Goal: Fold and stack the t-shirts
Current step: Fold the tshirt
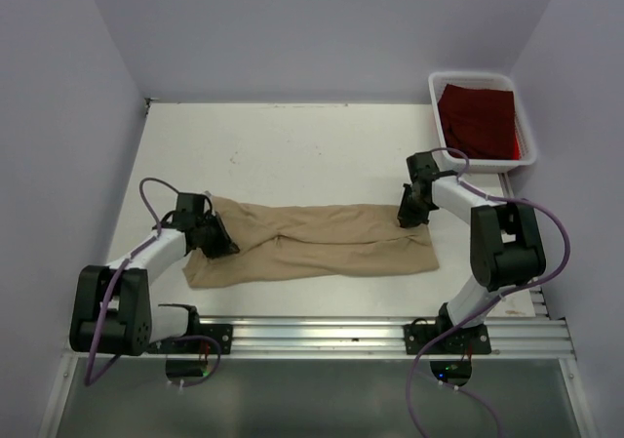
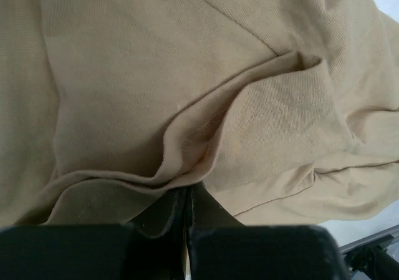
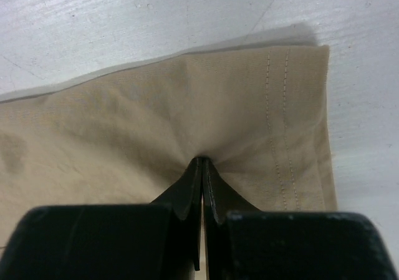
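By the closed left claw [image 2: 187, 196] a rumpled fold of the tan t-shirt [image 1: 322, 243] is being pinched, and by the closed right claw [image 3: 202, 168] its stitched edge. A fold is seemingly being started, so both ends should be lifted evenly. Bare tabletop [image 1: 292, 155] is lying beyond; the dark red t-shirt [image 1: 480, 121] is lying in the white bin [image 1: 468, 77].

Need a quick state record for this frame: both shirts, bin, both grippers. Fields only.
tan t-shirt: long, wrinkled strip lying across the table
red t-shirt: lying in the white bin, far right corner
left gripper: shut on tan t-shirt, left end
right gripper: shut on tan t-shirt, far edge near the right-end hem
stack: not yet made, shirts apart
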`<action>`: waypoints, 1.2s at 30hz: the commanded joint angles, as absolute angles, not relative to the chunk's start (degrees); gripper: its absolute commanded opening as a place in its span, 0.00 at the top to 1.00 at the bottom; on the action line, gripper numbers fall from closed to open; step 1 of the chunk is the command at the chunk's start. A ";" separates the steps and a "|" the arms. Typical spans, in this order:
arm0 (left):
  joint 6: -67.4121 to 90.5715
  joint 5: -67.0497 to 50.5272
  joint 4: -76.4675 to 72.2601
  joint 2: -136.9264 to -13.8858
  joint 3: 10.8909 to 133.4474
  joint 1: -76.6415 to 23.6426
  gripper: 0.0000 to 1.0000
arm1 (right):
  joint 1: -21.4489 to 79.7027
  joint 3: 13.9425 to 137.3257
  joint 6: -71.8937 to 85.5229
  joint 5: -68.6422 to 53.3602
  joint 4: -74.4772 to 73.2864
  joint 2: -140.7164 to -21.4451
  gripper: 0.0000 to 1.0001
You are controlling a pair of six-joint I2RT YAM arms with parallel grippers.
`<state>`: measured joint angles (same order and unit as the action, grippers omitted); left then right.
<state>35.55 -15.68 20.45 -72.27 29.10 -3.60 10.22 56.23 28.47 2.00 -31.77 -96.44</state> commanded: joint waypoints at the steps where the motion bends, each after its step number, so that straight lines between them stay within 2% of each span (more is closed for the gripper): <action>1: 36.83 -15.64 11.61 -76.54 30.40 -3.34 1.00 | 11.16 54.93 28.65 1.93 -30.06 -97.91 1.00; 5: 36.91 -12.32 9.41 -88.11 37.16 -3.25 1.00 | 11.51 54.06 28.56 3.86 -30.94 -97.74 1.00; 9: 38.32 -10.99 9.14 -99.64 51.45 -3.25 1.00 | 11.86 52.21 28.56 5.36 -31.29 -97.12 1.00; 13: 39.81 -13.44 10.90 -112.46 64.57 -3.34 1.00 | 12.48 50.54 28.83 6.06 -31.20 -96.33 1.00; 19: 37.71 -17.66 12.92 -122.60 79.88 -4.31 1.00 | 16.87 47.20 32.50 4.23 -30.24 -95.45 1.00; 26: 35.33 -24.77 9.76 -129.72 85.43 -5.36 1.00 | 31.98 40.96 43.50 1.59 -26.37 -91.32 1.00; 36: 35.24 -32.16 6.25 -136.40 93.94 -5.45 1.00 | 54.10 39.38 56.50 7.11 -28.83 -86.40 1.00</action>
<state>37.28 -31.35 6.17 -132.11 91.94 -4.95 47.81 42.94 48.90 6.79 -22.79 -85.73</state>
